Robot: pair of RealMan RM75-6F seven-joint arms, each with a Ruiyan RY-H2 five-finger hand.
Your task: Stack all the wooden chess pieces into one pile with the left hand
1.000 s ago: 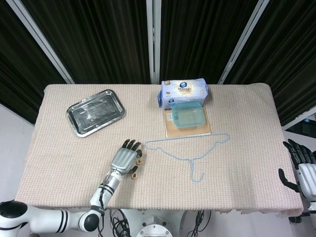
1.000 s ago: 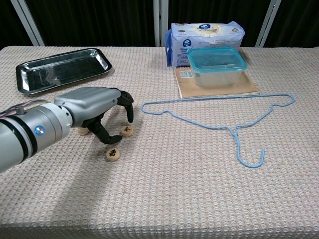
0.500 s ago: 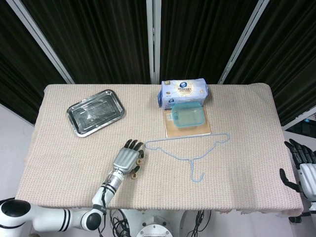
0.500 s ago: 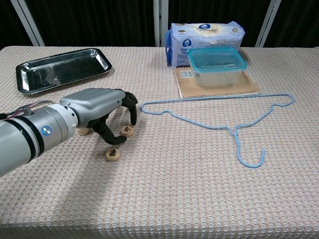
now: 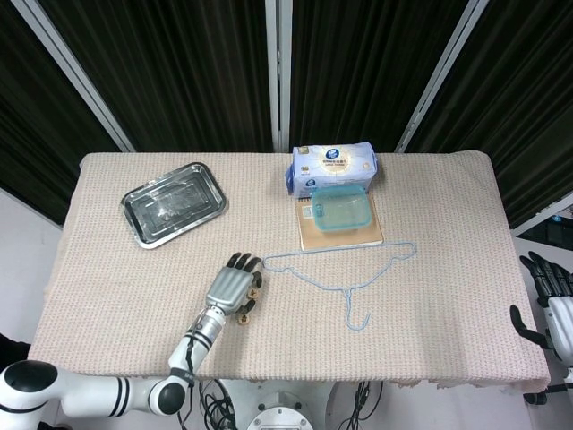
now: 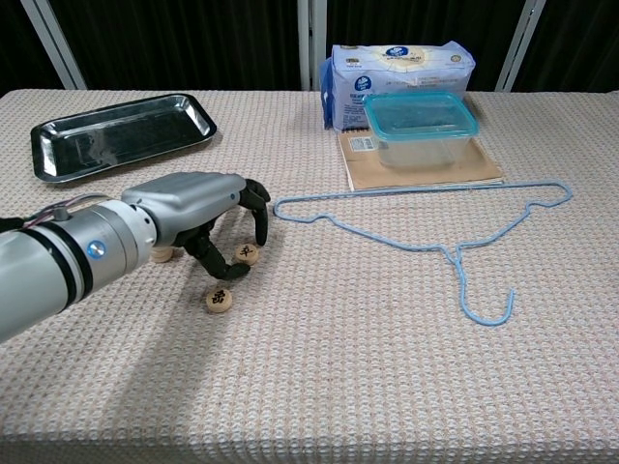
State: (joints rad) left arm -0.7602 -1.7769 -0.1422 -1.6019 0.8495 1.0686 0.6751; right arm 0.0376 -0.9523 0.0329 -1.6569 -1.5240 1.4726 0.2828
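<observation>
Three round wooden chess pieces lie on the cloth. One piece point(image 6: 248, 253) point(image 5: 255, 291) sits between the curled fingertips and thumb of my left hand point(image 6: 193, 208) point(image 5: 231, 288), which hovers low over it. I see no firm pinch. A second piece point(image 6: 219, 300) point(image 5: 242, 320) lies just nearer the table's front. The third piece point(image 6: 162, 255) peeks out from under the hand's left side. No piece rests on another. My right hand point(image 5: 549, 300) hangs off the table's right edge with its fingers apart and nothing in it.
A metal tray point(image 6: 121, 130) stands at the back left. A blue wire hanger point(image 6: 435, 242) lies right of the pieces. Behind it a blue-lidded container point(image 6: 419, 124) sits on a brown board, with a tissue pack point(image 6: 401, 63) further back.
My left hand has crept right, bringing fingers and thumb closer around the piece. The pieces have not moved. The right hand has risen slightly.
</observation>
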